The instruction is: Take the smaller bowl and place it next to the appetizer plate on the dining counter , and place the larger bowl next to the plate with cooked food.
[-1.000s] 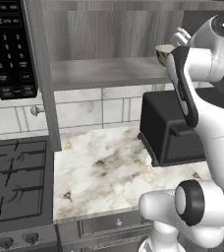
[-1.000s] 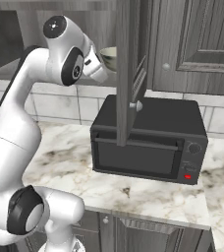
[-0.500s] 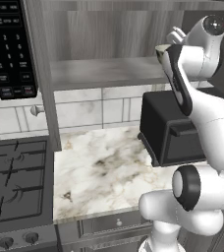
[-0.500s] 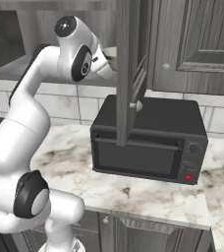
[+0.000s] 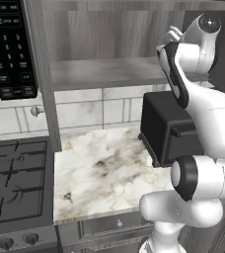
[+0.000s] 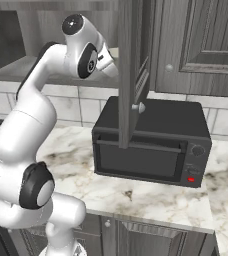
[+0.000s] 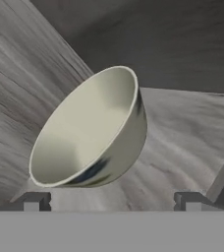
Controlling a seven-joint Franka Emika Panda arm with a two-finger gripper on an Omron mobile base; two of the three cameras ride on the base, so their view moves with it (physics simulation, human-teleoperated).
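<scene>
Small pale grey-green glazed bowl with cream inside (image 7: 92, 130) sits centre frame in the hand view, tilted, its opening facing upper left, against grey wood-grain cabinet boards (image 7: 182, 133). Two dark finger tips (image 7: 35, 201) of the gripper (image 7: 111, 202) stand wide apart at bottom, bowl above and between them; contact unclear. Black toaster oven (image 6: 153, 142) rests on marble worktop (image 5: 107, 170), centre of right base view.

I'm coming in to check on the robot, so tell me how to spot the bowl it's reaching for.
Find the black toaster oven on the marble worktop, then look up to the open grey wood shelf above it, where the white arm reaches in. In the hand view, the smaller bowl sits just ahead of the fingertips: small, round, cream inside with a thin light rim, and seen tilted there.
</scene>
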